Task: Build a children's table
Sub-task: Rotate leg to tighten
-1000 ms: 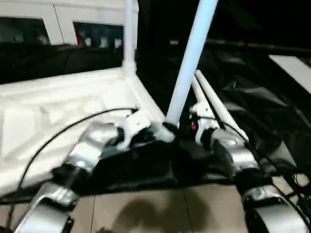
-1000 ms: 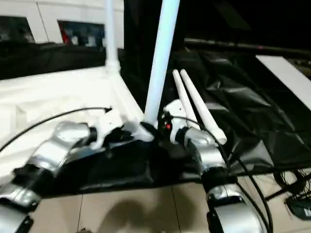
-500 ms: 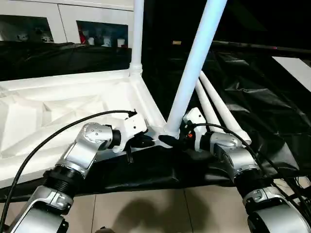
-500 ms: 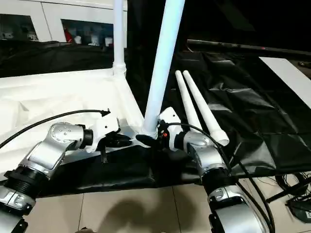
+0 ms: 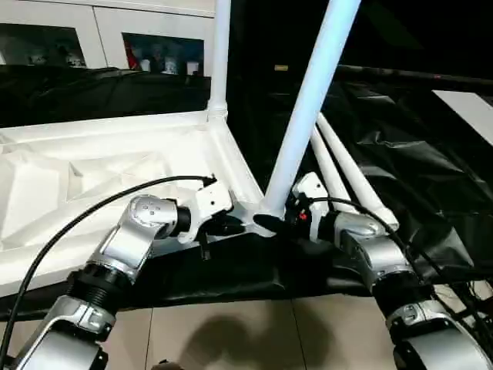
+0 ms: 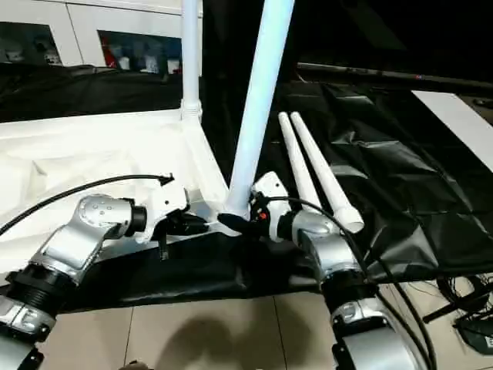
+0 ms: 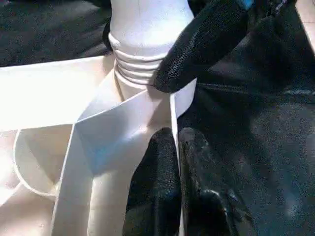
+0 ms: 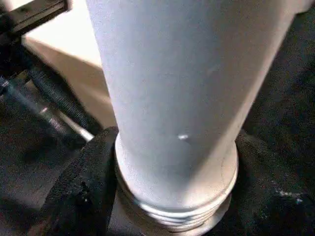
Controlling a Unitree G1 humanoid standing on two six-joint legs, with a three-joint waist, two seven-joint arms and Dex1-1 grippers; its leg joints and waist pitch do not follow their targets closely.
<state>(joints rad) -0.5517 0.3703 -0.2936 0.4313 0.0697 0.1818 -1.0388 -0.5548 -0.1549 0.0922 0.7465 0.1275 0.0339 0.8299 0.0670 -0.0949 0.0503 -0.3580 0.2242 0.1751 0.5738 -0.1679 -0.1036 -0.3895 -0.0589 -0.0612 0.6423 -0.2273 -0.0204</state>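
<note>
Right gripper set around the base of the near leg, 1 black finger pressed on each side of the tube just above its threaded collar, jaws spread to the tube's width. Left gripper closed, one fingertip on each side, pinching the rim wall of the tabletop right beside that leg's corner socket.

Tabletop lying upside down on the black-draped work table, ribbed underside facing up. Near corner socket holding the gripped leg, threads still showing above the socket, tube leaning away toward the right. Far corner socket holding a 2nd leg, upright. Open round socket seen in the left wrist view, nothing in it.

2 more legs lying side by side on the black cloth, just right of the tabletop, close together at the far ends with a gap widening toward the robot, wide ends toward the robot.

White cabinet with glass doors behind the work table, small items on its shelves too blurred to name.
</note>
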